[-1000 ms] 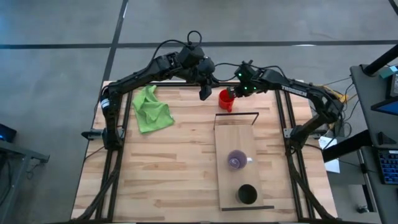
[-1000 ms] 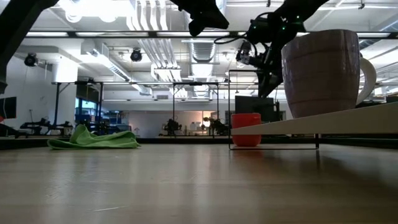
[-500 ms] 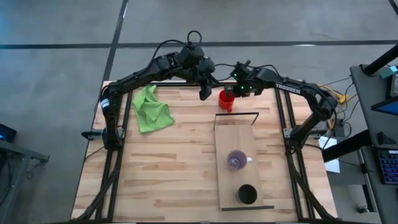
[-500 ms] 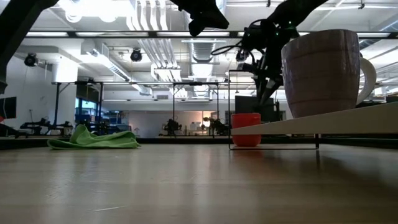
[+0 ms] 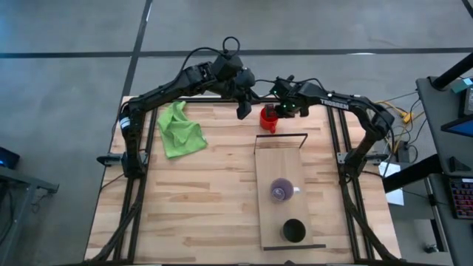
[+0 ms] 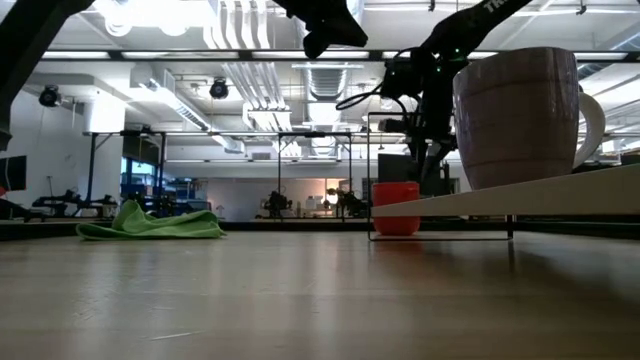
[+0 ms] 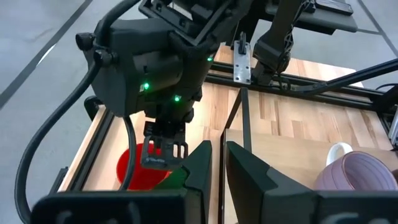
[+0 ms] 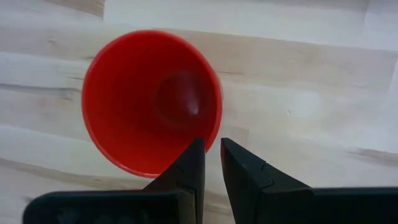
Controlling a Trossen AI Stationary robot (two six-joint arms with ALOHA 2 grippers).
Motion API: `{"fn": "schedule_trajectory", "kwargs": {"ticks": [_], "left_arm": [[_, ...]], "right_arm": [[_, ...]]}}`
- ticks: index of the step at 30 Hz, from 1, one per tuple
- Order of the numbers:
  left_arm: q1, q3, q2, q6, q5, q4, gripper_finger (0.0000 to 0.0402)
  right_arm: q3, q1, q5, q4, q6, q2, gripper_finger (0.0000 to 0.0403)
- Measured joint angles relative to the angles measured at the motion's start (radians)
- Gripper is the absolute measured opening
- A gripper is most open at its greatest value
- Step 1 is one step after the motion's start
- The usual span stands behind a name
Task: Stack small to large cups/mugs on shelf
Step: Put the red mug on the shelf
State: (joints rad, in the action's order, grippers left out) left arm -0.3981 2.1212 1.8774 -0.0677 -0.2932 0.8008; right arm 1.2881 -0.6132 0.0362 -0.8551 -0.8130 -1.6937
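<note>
Right claw (image 8: pixel 211 163), dark fingers barely parted, just above the glossy red cup's (image 8: pixel 152 102) thin round rim.

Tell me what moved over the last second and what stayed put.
The right hand has lowered toward the red cup and now hangs just above its rim, fingers nearly together; the cup is not lifted. The left hand stayed raised beside it. The purple cup and black cup on the shelf and the green cloth are unchanged.
</note>
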Motion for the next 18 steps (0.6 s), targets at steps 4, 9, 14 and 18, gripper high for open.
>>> {"fn": "schedule_trajectory", "kwargs": {"ticks": [4, 9, 14, 18], "left_arm": [[0.0, 0.0, 0.0, 0.0, -0.001, 0.004, 0.0032], [0.0, 0.0, 0.0, 0.0, -0.001, 0.004, 0.0032], [0.0, 0.0, 0.0, -0.001, -0.001, 0.004, 0.0032], [0.0, 0.0, 0.0, -0.001, -0.001, 0.004, 0.0032]], "right_arm": [[-0.001, 0.0, -0.01, 0.003, -0.014, -0.012, 0.0047], [-0.001, 0.0, -0.01, 0.008, -0.018, -0.012, 0.0047], [-0.001, 0.0, -0.01, 0.013, -0.018, -0.012, 0.0047], [-0.001, 0.0, -0.01, 0.033, -0.036, -0.012, 0.0047]]}}
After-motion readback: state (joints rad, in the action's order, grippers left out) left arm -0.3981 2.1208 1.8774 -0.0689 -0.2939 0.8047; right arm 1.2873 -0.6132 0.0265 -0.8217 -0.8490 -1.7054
